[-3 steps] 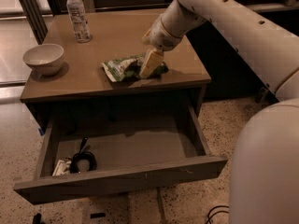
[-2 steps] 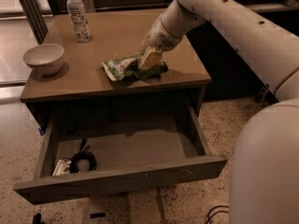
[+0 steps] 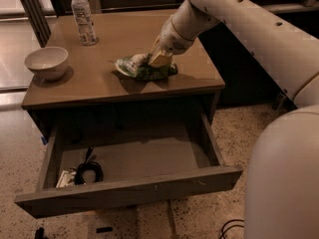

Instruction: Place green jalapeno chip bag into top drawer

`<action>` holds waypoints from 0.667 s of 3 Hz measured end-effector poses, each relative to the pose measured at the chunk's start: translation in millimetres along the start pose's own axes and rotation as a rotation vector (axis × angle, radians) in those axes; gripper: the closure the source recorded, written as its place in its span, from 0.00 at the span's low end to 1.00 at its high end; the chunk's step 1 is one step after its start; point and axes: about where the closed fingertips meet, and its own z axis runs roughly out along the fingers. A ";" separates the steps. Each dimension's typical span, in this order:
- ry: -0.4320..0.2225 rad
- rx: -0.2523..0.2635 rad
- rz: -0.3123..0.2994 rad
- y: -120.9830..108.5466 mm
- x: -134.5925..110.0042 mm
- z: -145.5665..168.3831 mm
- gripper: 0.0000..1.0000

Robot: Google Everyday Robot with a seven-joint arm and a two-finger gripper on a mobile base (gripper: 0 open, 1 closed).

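Note:
The green jalapeno chip bag [image 3: 142, 67], wrinkly green with white patches, is at the middle-right of the brown table top [image 3: 114, 39], and casts a shadow just below it. My gripper [image 3: 159, 59] comes down from the upper right and is shut on the bag's right part, its tan fingers [image 3: 160, 59] pressed into it. The top drawer [image 3: 129, 190] is pulled wide open below the table's front edge. Its grey-brown floor is bare in the middle and right.
A white bowl [image 3: 46, 62] sits at the table's left edge. A clear plastic bottle with a white label [image 3: 82, 17] stands at the back left. A coiled black cable [image 3: 88, 172] and a small white item [image 3: 65, 178] lie in the drawer's left corner. My white arm and body fill the right side.
The gripper has closed in on the bag at about the same height. The bag has bunched up but still lies on the table. The drawer, bowl and bottle have not moved.

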 end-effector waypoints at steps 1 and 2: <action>0.000 0.000 0.000 0.0 0.0 0.0 1.00; 0.001 -0.005 -0.002 5.2 2.0 -1.0 1.00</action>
